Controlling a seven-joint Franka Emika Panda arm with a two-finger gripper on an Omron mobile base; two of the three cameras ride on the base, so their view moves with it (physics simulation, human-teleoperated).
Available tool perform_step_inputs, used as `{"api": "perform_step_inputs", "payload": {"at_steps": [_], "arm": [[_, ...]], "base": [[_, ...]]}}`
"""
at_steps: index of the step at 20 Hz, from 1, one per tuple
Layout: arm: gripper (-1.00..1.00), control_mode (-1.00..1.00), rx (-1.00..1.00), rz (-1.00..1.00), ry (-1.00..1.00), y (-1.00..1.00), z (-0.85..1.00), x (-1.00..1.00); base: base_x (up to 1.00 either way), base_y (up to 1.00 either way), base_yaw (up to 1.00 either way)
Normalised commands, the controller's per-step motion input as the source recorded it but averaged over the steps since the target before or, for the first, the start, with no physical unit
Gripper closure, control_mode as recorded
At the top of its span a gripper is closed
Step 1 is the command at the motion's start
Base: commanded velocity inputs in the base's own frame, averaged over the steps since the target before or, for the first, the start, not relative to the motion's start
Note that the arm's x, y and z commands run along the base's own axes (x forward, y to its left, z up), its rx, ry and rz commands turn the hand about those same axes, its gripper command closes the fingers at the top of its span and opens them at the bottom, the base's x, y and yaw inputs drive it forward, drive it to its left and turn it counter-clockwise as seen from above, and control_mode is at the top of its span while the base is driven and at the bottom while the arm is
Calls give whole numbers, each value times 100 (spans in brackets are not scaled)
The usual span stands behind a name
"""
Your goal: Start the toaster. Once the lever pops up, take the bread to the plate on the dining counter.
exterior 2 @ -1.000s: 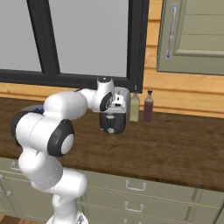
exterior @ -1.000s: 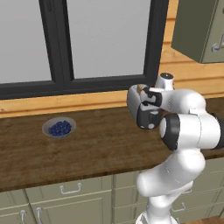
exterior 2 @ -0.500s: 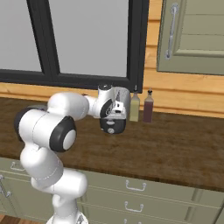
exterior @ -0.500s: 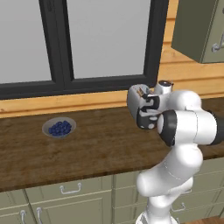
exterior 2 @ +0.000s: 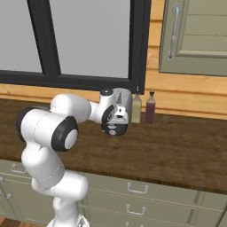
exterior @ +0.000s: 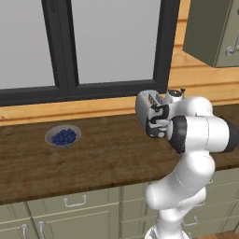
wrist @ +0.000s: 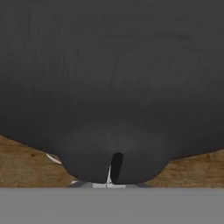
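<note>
The dark grey toaster (exterior: 145,103) stands on the wooden counter below the window, and it is also seen behind my hand in the right base view (exterior 2: 124,98). My gripper (wrist: 109,169) is shut with nothing between its fingertips. It sits low and close against the toaster's rounded dark wall (wrist: 109,65). My hand covers the toaster's front side in both base views. The bread cannot be made out; the toaster's top slots show only pale stripes. The plate and the dining counter are out of view.
A grey bowl of blue berries (exterior: 63,137) sits on the counter (exterior: 93,158) to the left. Two bottles (exterior 2: 136,108) (exterior 2: 150,107) stand right of the toaster against the wall. A wall cabinet (exterior 2: 195,35) hangs above on the right.
My hand has slid slightly lower against the toaster's side and the forearm has settled. The toaster, bowl and bottles have stayed put.
</note>
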Motion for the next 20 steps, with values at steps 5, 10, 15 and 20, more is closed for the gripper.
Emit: {"api": "perform_step_inputs", "payload": {"at_steps": [5, 10, 15, 20], "arm": [[100, -100, 0, 0, 0, 0, -14, 0], [100, -100, 0, 0, -6, 5, 37, -31], [100, -100, -8, 0, -7, 43, 95, -41], [100, -100, -20, 0, 0, 47, 99, -28]], "base": [[0, 0, 0], [0, 0, 0], [0, 0, 0], [0, 0, 0]]}}
